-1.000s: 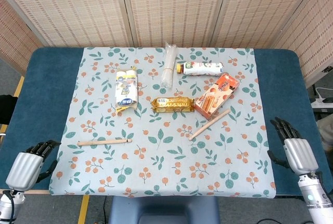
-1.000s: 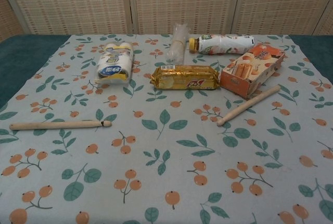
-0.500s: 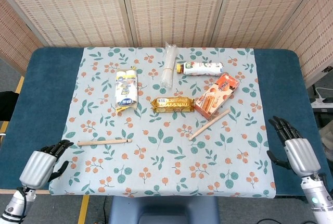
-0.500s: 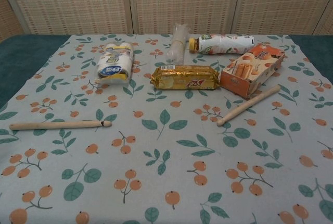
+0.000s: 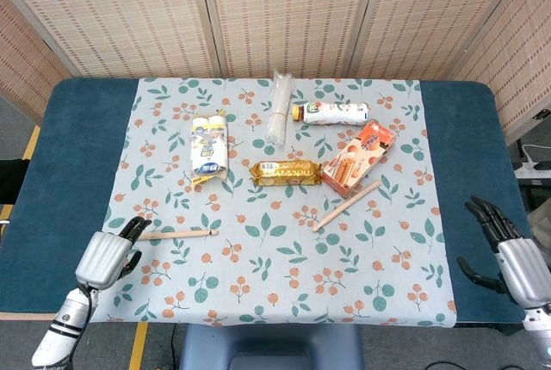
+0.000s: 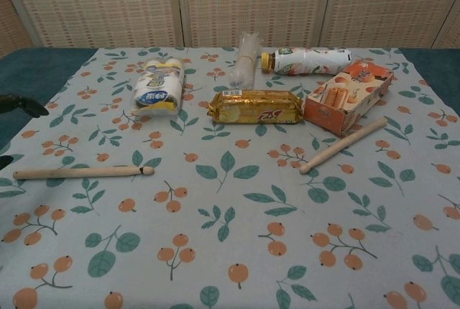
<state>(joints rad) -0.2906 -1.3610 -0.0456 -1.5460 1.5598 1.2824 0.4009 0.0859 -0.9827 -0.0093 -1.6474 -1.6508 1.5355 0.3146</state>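
Low by the wooden stick [image 5: 176, 234], left hand [image 5: 107, 255] hovers, fingers spread, holding nothing.

2 wooden sticks: one [image 5: 176, 234] near the left edge of the cloth, one [image 5: 346, 206] lying aslant right of centre. 1 drink bottle [image 5: 334, 113] on its side at the back. 1 clear plastic sleeve [image 5: 277, 117] next to it. 1 white-and-yellow snack pack [image 5: 209, 148]. 1 gold biscuit pack [image 5: 285, 172] in the middle. 1 orange box [image 5: 358, 157]. 1 patterned cloth [image 5: 284, 292] over 1 blue table [image 5: 77, 155]. 2 robot hands: left hand [image 5: 108, 255], right hand [image 5: 513, 255]
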